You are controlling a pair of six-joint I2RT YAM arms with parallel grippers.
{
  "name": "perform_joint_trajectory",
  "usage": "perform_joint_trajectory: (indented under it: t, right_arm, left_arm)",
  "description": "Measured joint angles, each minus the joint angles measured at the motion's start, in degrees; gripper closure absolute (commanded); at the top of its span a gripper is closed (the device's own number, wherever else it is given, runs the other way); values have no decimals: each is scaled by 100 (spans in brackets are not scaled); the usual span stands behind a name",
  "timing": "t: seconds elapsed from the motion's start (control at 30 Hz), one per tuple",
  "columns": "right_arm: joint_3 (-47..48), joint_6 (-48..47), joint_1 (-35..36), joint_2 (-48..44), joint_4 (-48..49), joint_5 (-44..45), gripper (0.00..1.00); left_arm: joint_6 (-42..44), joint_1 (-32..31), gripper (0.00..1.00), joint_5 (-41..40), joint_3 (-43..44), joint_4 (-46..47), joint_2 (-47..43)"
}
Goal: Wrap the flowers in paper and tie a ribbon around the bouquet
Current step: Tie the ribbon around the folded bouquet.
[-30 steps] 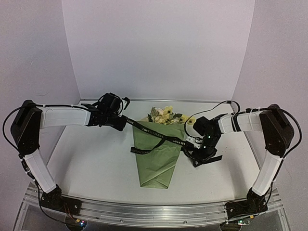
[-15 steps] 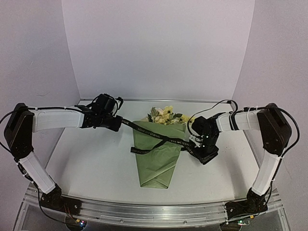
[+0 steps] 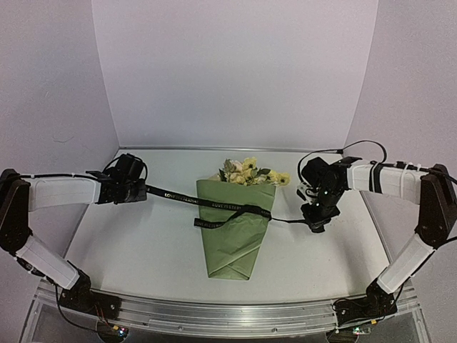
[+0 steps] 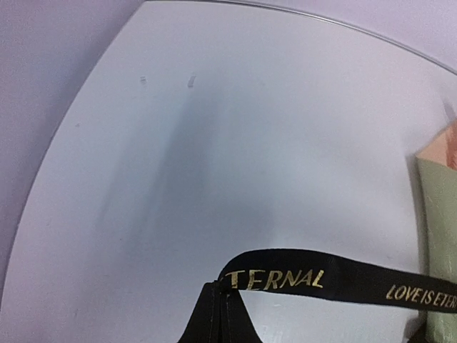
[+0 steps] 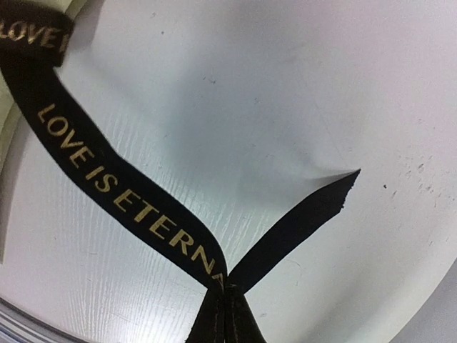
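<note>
The bouquet lies mid-table, an olive-green paper cone with yellow and cream flowers at its far end. A black ribbon with gold lettering runs taut across the cone and crosses itself over the paper. My left gripper is shut on the ribbon's left end, well left of the cone. My right gripper is shut on the ribbon to the cone's right. A short loose tail sticks out beyond its jaws.
The white table is walled in by pale panels behind and at both sides. A metal rail runs along the near edge, where both arm bases stand. A cable loops above the right wrist.
The right gripper went from open to shut on the ribbon. Both arms have swung outward, left to the left and right to the right, drawing the ribbon tighter across the cone.
</note>
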Motion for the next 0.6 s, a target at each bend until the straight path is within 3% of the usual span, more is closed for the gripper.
perform_joint_trajectory:
  t: [0.33,0.6]
  right_arm:
    - [632,504,-514,230,-159,-38,100]
    - [995,816,-724,256,-214,-90,100]
  left_arm:
    - [-1474,1798,100,300,-832,74,-379]
    - [-1889,2040,100,676,-937,200,-106]
